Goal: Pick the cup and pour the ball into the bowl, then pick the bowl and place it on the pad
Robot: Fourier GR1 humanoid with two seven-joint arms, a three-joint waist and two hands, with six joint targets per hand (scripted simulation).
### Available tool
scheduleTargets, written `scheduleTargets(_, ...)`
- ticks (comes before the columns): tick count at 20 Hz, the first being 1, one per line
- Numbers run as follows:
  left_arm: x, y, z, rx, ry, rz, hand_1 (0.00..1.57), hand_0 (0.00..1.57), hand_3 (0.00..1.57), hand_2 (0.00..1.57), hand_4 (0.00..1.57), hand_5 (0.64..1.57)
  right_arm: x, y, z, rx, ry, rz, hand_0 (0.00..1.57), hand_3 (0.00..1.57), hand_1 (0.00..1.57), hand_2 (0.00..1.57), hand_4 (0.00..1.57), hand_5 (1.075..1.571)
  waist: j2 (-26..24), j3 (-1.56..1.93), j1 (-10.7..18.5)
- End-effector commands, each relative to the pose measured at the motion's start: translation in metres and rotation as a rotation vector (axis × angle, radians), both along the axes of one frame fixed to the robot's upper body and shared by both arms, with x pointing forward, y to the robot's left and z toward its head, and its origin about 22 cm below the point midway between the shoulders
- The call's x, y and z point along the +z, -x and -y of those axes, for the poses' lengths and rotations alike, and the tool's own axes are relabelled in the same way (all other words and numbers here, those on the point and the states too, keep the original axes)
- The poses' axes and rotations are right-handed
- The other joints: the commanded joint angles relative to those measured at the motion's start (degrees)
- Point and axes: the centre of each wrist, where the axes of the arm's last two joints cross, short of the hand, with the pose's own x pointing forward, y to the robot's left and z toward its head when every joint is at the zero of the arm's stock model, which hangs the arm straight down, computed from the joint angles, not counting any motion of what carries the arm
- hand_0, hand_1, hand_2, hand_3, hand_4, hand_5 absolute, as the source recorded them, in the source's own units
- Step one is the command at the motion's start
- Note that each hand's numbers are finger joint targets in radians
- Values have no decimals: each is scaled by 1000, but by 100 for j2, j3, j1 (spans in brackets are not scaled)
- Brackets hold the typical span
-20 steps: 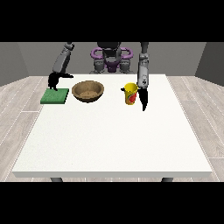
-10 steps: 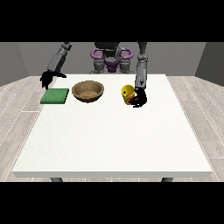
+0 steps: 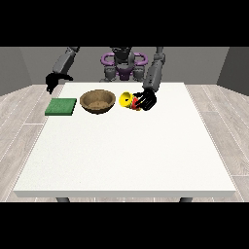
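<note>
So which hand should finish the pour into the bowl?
The left. That hand, at the view's right, already holds the cup, tilted toward the bowl beside it. The other hand hangs above the table's far edge, beyond the pad.

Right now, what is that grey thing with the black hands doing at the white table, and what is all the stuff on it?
That is a robot with two arms, and the camera looks at it from across the white table. On the table lie a green pad and a brown wooden bowl. The hand at the view's right has its fingers curled round a yellow cup, tipped on its side with its mouth towards the bowl. Whether there is a ball can't be made out. The hand at the view's left is up in the air behind the pad, holding nothing.
</note>
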Motion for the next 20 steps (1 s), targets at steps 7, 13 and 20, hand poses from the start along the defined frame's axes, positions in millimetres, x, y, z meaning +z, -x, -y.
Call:
scheduleTargets(7,-20,-2,51,-12,-517,-220,1400,1400,1571,1571,1054,1565,-41,13,5,-69,-1,-205,0,191,0,213,351,1549,-1196,3,501)
scheduleTargets(13,-15,6,125,-122,-693,-240,1400,1400,1571,1571,1054,1565,-70,49,41,-202,-45,-249,0,155,0,248,386,1547,-1698,-12,1266)
scheduleTargets(20,5,12,180,-170,-878,-283,921,921,1476,1571,902,1539,-90,79,58,-213,-67,-293,0,283,0,266,406,1542,-1896,-22,1377)
